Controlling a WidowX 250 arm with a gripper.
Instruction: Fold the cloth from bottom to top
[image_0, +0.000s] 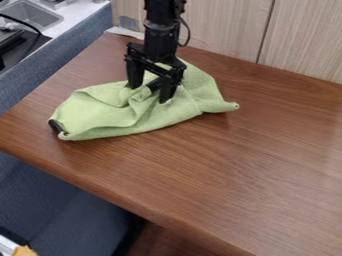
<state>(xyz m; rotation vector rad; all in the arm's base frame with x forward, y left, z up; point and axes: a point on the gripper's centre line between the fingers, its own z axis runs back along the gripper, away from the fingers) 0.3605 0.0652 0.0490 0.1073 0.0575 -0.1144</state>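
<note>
The black gripper (149, 93) hangs over the upper middle of the green cloth (103, 112), its two fingers apart and their tips low at the fabric. A raised, wrinkled fold of cloth lies just under and between the fingertips; whether they touch it I cannot tell. The cloth is bunched and spread slantwise over the table's upper left part, with one corner pointing right and a narrow end at the lower left.
A small black piece (56, 126) shows at the cloth's lower left end. The brown wooden table (234, 175) runs to a wood-panelled wall (304, 37) behind. Past the table's left edge stand a grey sink (33, 15) and a dark stove part.
</note>
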